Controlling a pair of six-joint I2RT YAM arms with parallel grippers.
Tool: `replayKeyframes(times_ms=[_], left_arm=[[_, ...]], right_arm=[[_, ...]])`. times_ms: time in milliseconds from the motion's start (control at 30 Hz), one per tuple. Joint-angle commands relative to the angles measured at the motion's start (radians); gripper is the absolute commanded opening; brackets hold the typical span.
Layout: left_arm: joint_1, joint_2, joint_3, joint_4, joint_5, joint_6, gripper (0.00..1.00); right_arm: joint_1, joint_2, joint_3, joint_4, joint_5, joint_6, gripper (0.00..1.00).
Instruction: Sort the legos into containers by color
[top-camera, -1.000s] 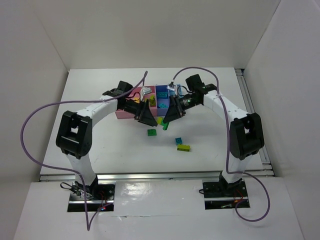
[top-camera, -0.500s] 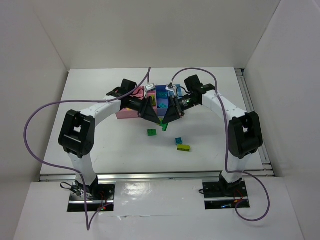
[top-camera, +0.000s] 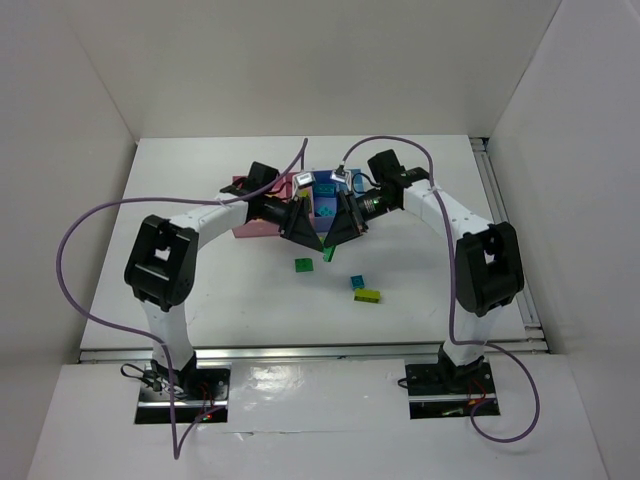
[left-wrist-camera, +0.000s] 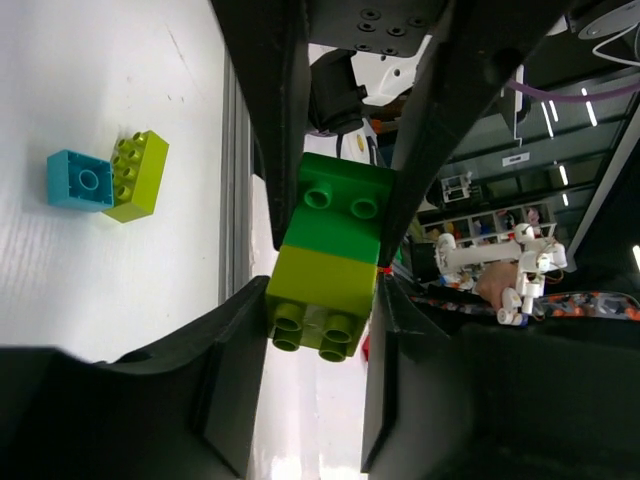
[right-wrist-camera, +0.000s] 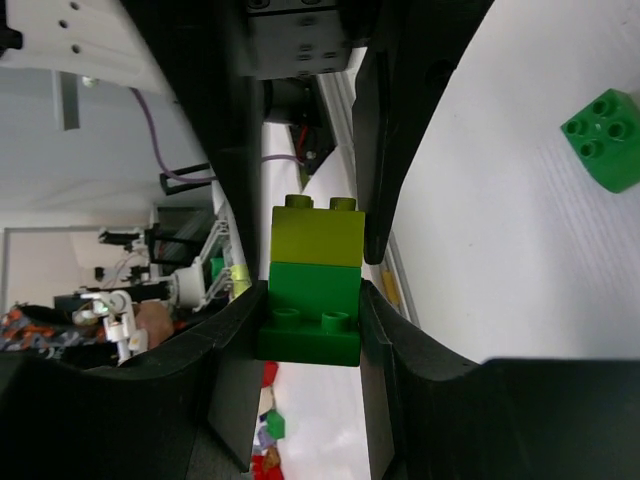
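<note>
Now that your left gripper (left-wrist-camera: 320, 300) has swung in and closed onto the lime brick (left-wrist-camera: 322, 285) while the right gripper (right-wrist-camera: 310, 300) pinches the dark green brick (right-wrist-camera: 312, 288) joined to it, above the middle of the table (top-camera: 420, 300) just before the containers (top-camera: 250, 226), you look set to pull them apart for sorting.

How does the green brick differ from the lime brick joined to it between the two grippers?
Colour: the green brick is dark green, the lime brick is yellowish green.
Grip: the right gripper clamps the green brick, while the left gripper flanks the lime brick; whether it presses on it is unclear.
Shared: both are about equally wide and form one stack, end to end.
</note>
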Motion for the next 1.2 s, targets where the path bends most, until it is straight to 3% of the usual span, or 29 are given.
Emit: replayKeyframes(times_ms=[0,233,367,600,767,900,933,1000,1167], left_arm=[[-0.008,0.008,0.02,0.026,0.076,0.014,0.45],[-0.008,0.017,0.029,0.026,0.076,0.014,0.22],[0.037,0.008,0.029,0.026,0.076,0.014,0.0],[0.132,-0.011,0.009,0.016,0.035,-0.006,0.0],[0.141,-0.011,0.018,0.061,-0.023,-0.067,0.0],[0.15,0.029,0.105,0.058,-0.411,-0.239,0.0],[0.15,0.047,0.14,0.03,-0.495,-0.296,0.0],[0.15,0.119,0.278,-0.12,-0.735,-0.336,0.0],[0.117,0.265,0.532,-0.304,-0.956,-0.364,0.03]], right_arm=[[0.008,0.005,0.048,0.026,-0.022,0.003,0.3],[0.008,0.005,0.039,0.015,-0.013,0.003,0.3],[0.008,-0.009,0.007,-0.018,0.044,-0.024,0.26],[-0.027,-0.032,-0.055,-0.006,0.053,-0.015,0.24],[-0.027,-0.032,-0.044,0.053,0.104,0.051,0.24],[-0.048,-0.063,-0.047,0.17,0.321,0.213,0.24],[-0.048,-0.075,-0.056,0.184,0.431,0.235,0.24],[-0.048,-0.086,-0.056,0.215,0.506,0.271,0.25],[-0.048,-0.132,-0.09,0.325,0.579,0.361,0.25]])
